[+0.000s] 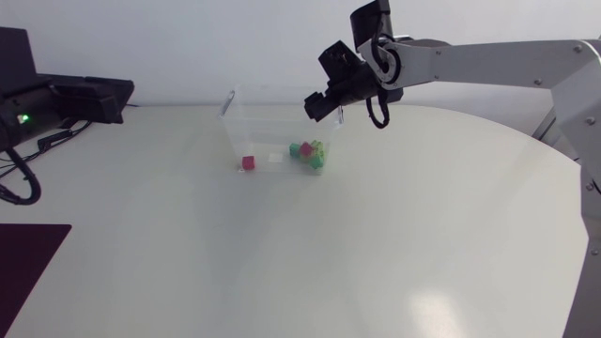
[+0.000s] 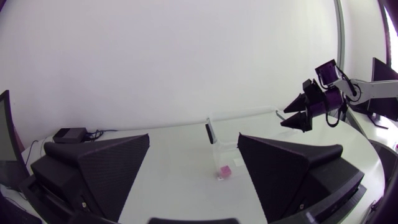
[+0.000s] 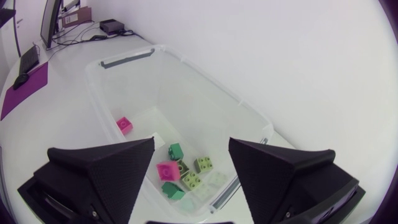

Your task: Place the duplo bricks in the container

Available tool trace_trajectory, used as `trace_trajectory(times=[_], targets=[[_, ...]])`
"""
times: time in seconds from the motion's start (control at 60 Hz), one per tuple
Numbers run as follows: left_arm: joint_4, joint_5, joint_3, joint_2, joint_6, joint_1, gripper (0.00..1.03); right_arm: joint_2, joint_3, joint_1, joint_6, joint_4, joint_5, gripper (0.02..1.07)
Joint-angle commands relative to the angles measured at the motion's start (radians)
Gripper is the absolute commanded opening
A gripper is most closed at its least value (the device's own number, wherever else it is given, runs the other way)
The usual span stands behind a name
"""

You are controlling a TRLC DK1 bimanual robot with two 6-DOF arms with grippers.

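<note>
A clear plastic container (image 1: 246, 127) stands near the far edge of the bench. Inside it lie a lone pink Duplo brick (image 3: 124, 124) and, at the other end, a cluster of green and pink bricks (image 3: 183, 177). The right tool (image 1: 322, 105) hangs just over that end's rim, fingers apart, holding nothing. The left tool (image 2: 194, 137), also apart and empty, sits by the bench's left edge. One risk is that a sideways retreat catches the rim and drags or tips the light container.
</note>
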Motion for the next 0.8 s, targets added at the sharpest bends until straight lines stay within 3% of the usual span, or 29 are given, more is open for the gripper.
trace_trajectory(times=[0.0, 0.45, 0.783], targets=[[-0.003, -0.007, -0.05, -0.067, 0.029, 0.039, 1.0, -0.062, -0.058, 0.009, 0.017, 0.033, 0.017, 1.03], [-0.063, -0.01, -0.265, -0.458, 0.046, 0.123, 1.0, -0.616, -0.605, -0.051, 0.013, 0.191, 0.188, 1.03], [-0.04, -0.01, -0.366, -0.582, 0.083, 0.128, 1.0, -0.986, -0.942, -0.169, -0.004, 0.221, 0.206, 1.03]])
